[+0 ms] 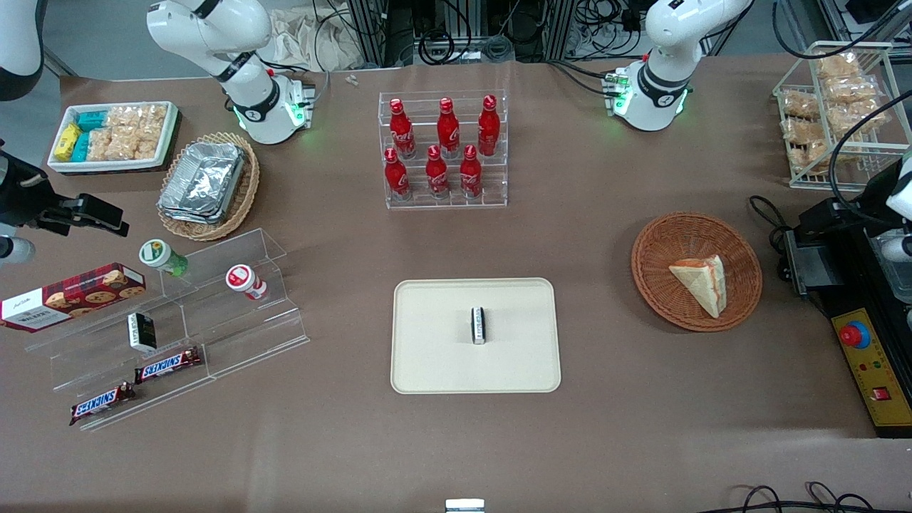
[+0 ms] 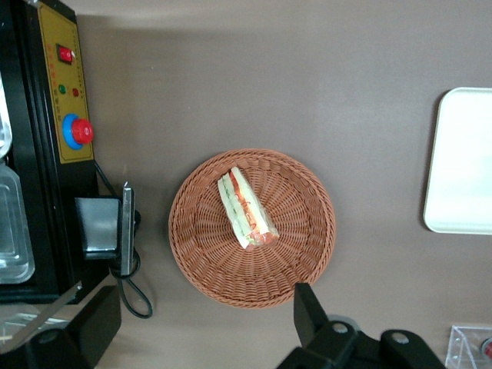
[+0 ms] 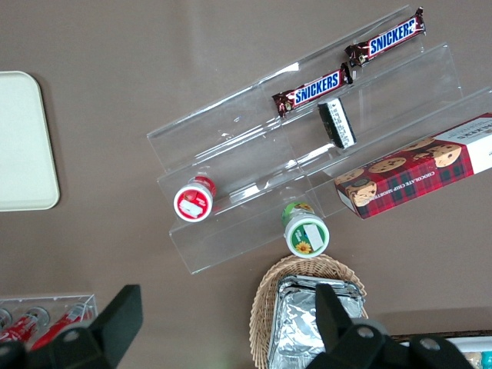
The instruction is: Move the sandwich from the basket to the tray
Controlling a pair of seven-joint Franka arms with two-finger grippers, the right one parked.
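The sandwich, a pale wedge with orange-red and green filling, lies inside the round orange-brown basket. The cream tray sits mid-table, toward the parked arm's end from the basket, with a small black-and-white packet on it. My gripper hangs high above the table, off the basket's rim on the side away from the front camera. It is open, its black fingers wide apart and nothing between them.
A black machine with a red button stands close beside the basket, a cable looping off it. A wire rack of bagged snacks and a stand of red bottles stand farther from the front camera. Acrylic steps lie toward the parked arm's end.
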